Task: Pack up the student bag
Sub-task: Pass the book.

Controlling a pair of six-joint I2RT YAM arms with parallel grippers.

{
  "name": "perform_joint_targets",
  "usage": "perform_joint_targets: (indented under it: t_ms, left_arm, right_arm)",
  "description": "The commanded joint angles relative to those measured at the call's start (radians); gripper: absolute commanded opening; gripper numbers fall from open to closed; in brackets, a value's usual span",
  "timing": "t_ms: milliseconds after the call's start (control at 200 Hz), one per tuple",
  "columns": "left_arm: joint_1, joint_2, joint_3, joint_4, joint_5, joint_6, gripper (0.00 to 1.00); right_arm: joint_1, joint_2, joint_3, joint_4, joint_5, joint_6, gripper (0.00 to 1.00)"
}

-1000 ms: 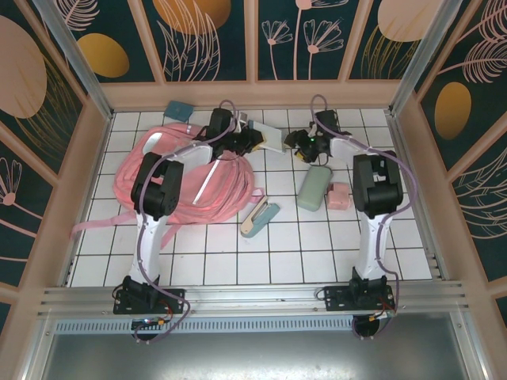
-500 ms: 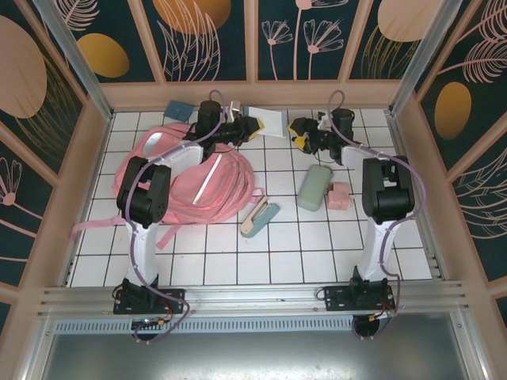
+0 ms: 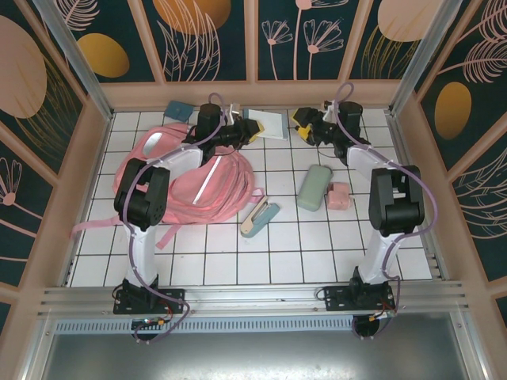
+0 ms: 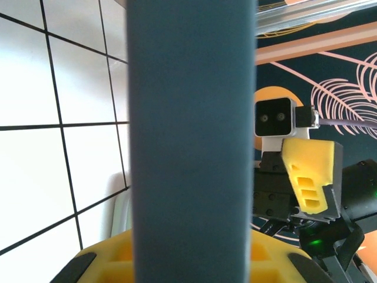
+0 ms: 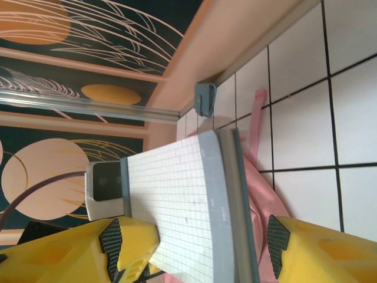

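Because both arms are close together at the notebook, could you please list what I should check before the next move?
1. Left gripper holding the notebook: ok, its jaws are shut on it, with the spine running up between them.
2. Right gripper open: ok, its jaws are spread wide, still short of the notebook.
3. Right jaws touching the notebook: no.
4. Bag open to receive it: cannot tell. It lies slumped and no opening can be made out.
5. Other items packed: not ok, the green case and the pink block lie on the table.
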Motion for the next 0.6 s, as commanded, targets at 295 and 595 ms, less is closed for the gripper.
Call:
perform_joint_targets:
  t_ms: [295,595]
  left_arm:
    - [-0.003,-0.112,-0.078,0.158,0.041,-0.051,0.00]
    - [-0.003,-0.128,-0.091,0.215,0.066,-0.093,0.00]
  right_arm:
    - [0.076,0.069,0.081,0.023,-0.081,-0.006,0.70]
    - [0.076,0.104,0.077,0.093,-0.132,0.048,0.70]
